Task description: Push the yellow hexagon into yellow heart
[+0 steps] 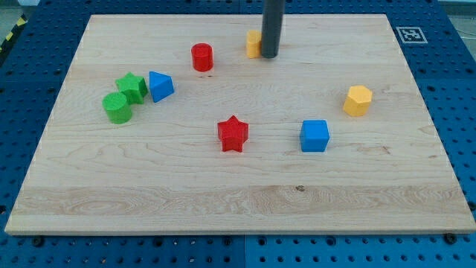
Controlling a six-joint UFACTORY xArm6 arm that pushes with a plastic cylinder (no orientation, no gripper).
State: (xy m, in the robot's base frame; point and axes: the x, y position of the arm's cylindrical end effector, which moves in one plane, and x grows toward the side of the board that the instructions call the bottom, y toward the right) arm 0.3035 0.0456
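The yellow hexagon (358, 100) lies at the view's right, apart from the other blocks. A yellow block, presumably the heart (253, 44), sits near the view's top centre, partly hidden behind my rod. My tip (269, 56) rests on the board just right of and touching or almost touching that yellow block. The hexagon is well to the right of and below the tip.
A red cylinder (201, 57) stands left of the tip. A red star (233, 134) and a blue cube (314, 135) lie mid-board. A blue triangular block (161, 86), a green star (132, 87) and a green cylinder (117, 107) cluster at the left.
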